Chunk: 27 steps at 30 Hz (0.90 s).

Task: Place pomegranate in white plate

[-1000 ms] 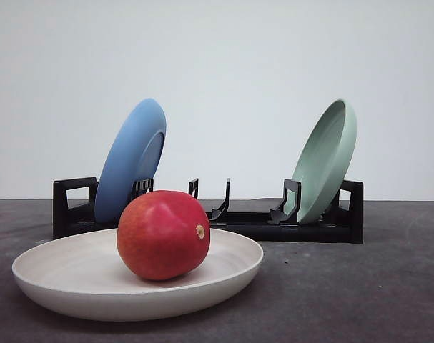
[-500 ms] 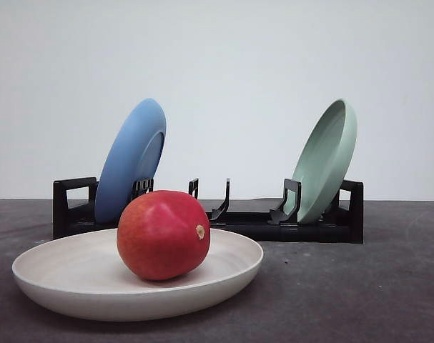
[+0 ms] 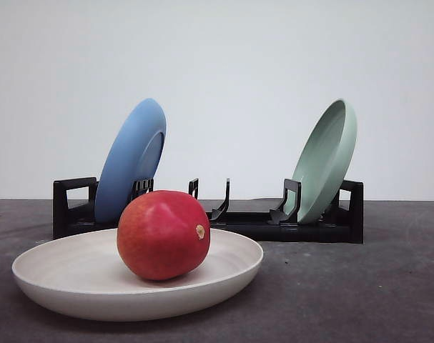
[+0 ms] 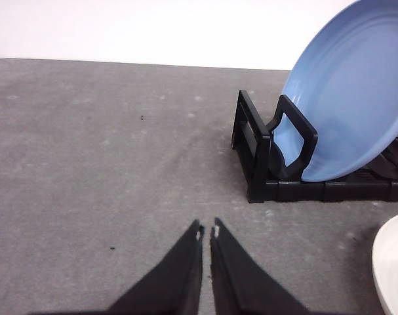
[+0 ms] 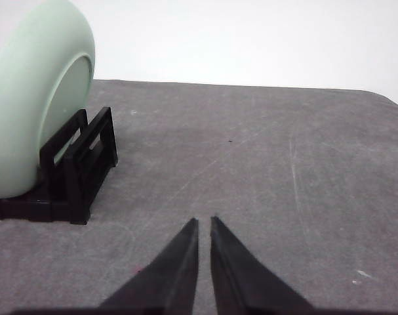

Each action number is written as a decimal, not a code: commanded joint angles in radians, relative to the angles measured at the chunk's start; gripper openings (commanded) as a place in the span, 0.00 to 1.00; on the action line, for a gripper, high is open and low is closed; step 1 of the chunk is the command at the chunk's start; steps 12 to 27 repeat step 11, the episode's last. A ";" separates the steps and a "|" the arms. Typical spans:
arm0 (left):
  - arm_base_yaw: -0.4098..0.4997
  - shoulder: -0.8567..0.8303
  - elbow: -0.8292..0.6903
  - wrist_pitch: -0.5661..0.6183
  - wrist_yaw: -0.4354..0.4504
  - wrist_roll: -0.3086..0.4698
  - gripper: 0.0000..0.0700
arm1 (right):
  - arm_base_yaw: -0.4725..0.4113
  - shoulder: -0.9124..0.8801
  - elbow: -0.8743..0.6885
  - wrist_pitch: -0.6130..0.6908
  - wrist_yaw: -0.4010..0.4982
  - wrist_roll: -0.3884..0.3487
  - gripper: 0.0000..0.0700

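Resting in the wide, shallow, off-white matte plate (image 3: 52, 275) at the near left of the dark grey tabletop (image 3: 359, 286), the smooth red roundish pomegranate (image 3: 164, 234) with its small tan stem nub sits slightly right of the plate's centre, so the placing looks done. By its look the fruit is firm, fairly heavy for its size and taut-skinned, likely slippery and prone to roll; a hold across its widest middle, jaws spread wide and closing on opposite flanks clear of the nub, would suit it best. The plate looks rigid and probably chips if knocked.

Behind it, a glossy blue round plate (image 3: 131, 161) leans upright in the left end of a black plastic dish rack (image 3: 245, 225), and a pale green round plate (image 3: 325, 161) leans in the right end.

The left gripper (image 4: 207, 231) hangs low over bare tabletop beside the rack's blue-plate end, its jaws pressed nearly together and grasping nothing. The right gripper (image 5: 204, 222) hangs likewise over open tabletop near the green plate's end of the rack, jaws clenched and empty.
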State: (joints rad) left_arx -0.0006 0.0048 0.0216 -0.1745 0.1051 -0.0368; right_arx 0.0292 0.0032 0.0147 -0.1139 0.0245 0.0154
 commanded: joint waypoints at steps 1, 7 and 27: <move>0.000 -0.001 -0.010 0.016 -0.001 0.015 0.00 | 0.000 0.000 -0.003 0.013 0.002 0.011 0.04; 0.000 -0.001 -0.010 0.016 -0.001 0.015 0.00 | 0.000 0.000 -0.003 0.013 0.002 0.011 0.04; 0.000 -0.001 -0.010 0.016 -0.001 0.015 0.00 | 0.000 0.000 -0.003 0.013 0.002 0.011 0.04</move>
